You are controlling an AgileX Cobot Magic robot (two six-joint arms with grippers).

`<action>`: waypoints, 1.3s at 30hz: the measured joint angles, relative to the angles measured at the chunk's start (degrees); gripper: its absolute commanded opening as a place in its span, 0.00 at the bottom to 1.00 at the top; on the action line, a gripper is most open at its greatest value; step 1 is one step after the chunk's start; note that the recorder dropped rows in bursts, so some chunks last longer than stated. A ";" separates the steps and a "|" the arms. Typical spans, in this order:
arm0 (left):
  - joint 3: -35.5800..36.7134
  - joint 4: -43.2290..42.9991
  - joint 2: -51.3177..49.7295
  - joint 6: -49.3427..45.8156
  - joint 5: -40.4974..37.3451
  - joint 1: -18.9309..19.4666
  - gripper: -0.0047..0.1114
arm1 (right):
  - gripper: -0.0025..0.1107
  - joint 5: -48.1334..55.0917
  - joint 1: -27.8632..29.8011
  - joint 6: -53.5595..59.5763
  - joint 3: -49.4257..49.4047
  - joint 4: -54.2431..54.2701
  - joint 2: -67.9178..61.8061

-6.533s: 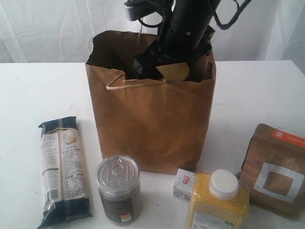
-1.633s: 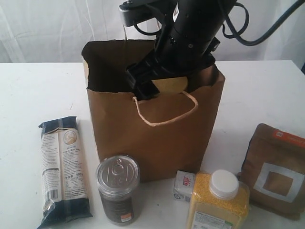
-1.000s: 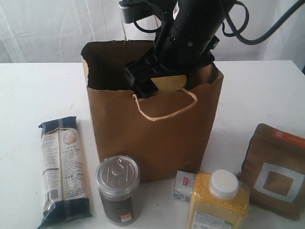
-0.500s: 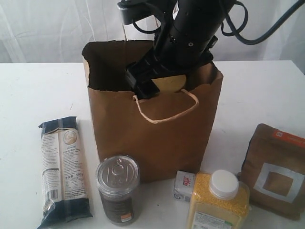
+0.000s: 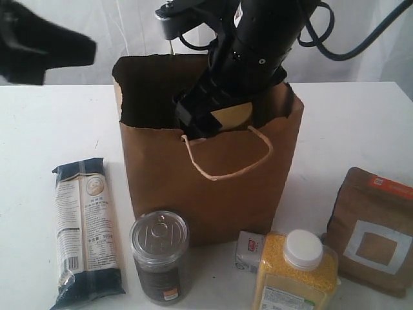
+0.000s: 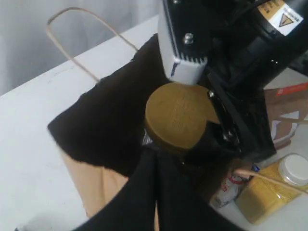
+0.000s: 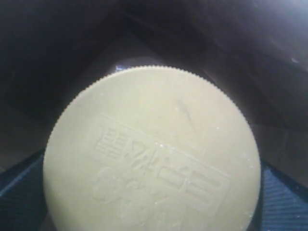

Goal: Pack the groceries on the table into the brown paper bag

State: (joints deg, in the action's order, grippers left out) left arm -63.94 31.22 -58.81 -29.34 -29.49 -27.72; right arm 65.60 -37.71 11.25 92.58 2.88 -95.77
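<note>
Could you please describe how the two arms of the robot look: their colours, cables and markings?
The right arm is thick, glossy black, with black cables looping off it, a grey metal block with a screw, and a yellow warning label. The left arm is black too; its end effector has smooth tapering fingers.

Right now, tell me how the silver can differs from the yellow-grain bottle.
The silver can has a metal pull-tab top; the yellow-grain bottle has a white cap. The can's body looks dark; the bottle shows yellow grain. Both stand upright on the table, outside the brown paper bag.
</note>
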 measured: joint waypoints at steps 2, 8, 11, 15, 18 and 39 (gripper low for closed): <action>-4.96 1.06 -5.09 -3.85 -1.90 0.00 0.04 | 0.82 0.23 0.00 0.43 0.00 0.00 0.00; -16.71 3.58 -16.77 -9.15 -7.22 0.00 0.04 | 0.82 1.17 0.00 0.89 0.00 0.00 0.00; -19.82 5.70 -21.35 -12.08 -10.56 0.00 0.04 | 0.82 1.41 0.00 1.16 0.00 0.00 0.00; -22.02 6.51 -25.52 -13.43 -14.33 0.00 0.12 | 0.82 1.41 0.00 1.38 0.00 0.00 0.00; -22.39 6.51 -27.46 -13.59 -15.98 0.00 0.20 | 0.82 1.41 0.00 1.51 0.00 -0.11 0.00; -22.87 15.74 -35.71 -18.78 -16.58 0.00 0.04 | 0.82 3.16 0.00 1.64 2.25 -0.22 0.09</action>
State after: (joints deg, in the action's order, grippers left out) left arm -86.81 46.95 -94.52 -48.12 -46.07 -27.72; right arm 68.76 -37.71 12.89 94.83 2.66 -95.67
